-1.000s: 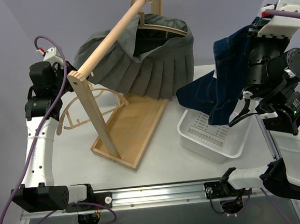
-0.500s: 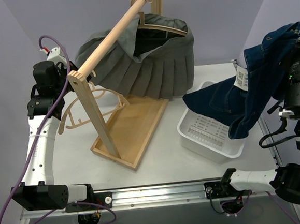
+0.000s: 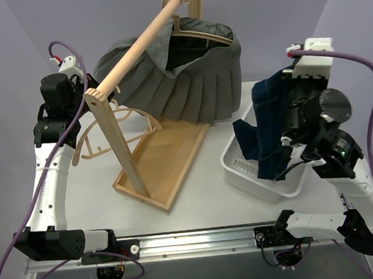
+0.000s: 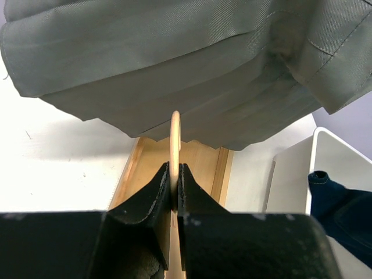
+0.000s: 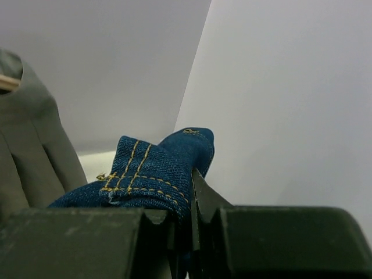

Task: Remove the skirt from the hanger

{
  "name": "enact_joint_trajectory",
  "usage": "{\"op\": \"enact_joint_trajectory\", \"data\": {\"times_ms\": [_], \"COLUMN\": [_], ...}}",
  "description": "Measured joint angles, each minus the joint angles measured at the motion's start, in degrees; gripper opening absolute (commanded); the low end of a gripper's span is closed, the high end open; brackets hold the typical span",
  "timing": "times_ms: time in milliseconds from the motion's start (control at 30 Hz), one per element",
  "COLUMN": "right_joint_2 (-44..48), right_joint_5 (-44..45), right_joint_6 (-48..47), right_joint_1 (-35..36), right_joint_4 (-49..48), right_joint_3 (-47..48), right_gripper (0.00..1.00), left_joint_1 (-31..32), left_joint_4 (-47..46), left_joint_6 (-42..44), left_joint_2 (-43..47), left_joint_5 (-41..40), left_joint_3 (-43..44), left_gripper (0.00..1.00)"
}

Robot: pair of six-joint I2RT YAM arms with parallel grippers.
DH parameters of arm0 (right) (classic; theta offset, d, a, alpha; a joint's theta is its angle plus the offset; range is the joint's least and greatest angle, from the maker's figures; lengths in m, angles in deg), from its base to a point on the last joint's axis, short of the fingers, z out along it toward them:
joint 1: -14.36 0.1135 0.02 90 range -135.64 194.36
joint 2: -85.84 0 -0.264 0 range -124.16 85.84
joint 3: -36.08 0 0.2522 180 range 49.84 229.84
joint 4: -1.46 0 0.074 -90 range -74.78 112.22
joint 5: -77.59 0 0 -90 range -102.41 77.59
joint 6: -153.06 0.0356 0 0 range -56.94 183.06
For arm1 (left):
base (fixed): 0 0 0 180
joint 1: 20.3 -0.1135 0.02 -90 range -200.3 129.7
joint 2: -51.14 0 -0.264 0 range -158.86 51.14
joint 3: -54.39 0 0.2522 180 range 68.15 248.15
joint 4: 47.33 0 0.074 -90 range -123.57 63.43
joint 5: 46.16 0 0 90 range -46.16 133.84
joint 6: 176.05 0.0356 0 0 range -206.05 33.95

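A dark denim skirt (image 3: 270,130) hangs from my right gripper (image 5: 189,195), which is shut on its stitched edge (image 5: 148,171). Its lower end droops into the white basket (image 3: 237,168). In the top view the denim hides the right fingers. My left gripper (image 4: 175,189) is shut on a bare wooden hanger (image 4: 174,136), seen edge-on; from above that hanger (image 3: 118,129) stands out behind the rack's post at the left. A grey pleated skirt (image 3: 189,87) hangs on another hanger from the rack's rod (image 3: 146,36).
The wooden rack's tray base (image 3: 165,160) lies on the middle of the table, and its upright post (image 3: 119,141) stands near my left arm. The basket's white wall (image 4: 317,154), with denim (image 4: 343,203) inside, also shows in the left wrist view. Purple walls close in behind.
My right arm swung out to the far right with the denim skirt, then came back left and lower, over the basket. The left arm and its hanger barely moved.
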Motion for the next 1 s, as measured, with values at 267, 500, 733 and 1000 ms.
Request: {"op": "enact_joint_trajectory", "data": {"times_ms": [267,500,733,1000], "right_joint_2": [1.0,-1.7,-1.8,-2.0], "right_joint_5": [-6.4,-19.5,-32.3,-43.9], "right_joint_6": [23.1,44.7,54.4,54.5], "right_joint_1": [-13.5,-33.3,-41.0,-41.0], "right_joint_4": [16.2,27.9,32.6,33.0], "right_joint_3": [-12.4,-20.9,-26.4,-27.3], "right_gripper": [0.0,0.0,0.55,1.0], "left_joint_1": [0.0,0.1,0.1,0.1], "left_joint_4": [0.6,0.6,0.6,0.5], "left_joint_6": [0.3,0.5,0.6,0.6], "left_joint_2": [-0.8,-1.7,-1.7,-1.7], "left_joint_5": [1.4,3.7,5.9,9.4], "left_joint_3": [1.6,2.6,2.6,2.6], "left_gripper": [0.02,0.02,0.02,0.02]}}
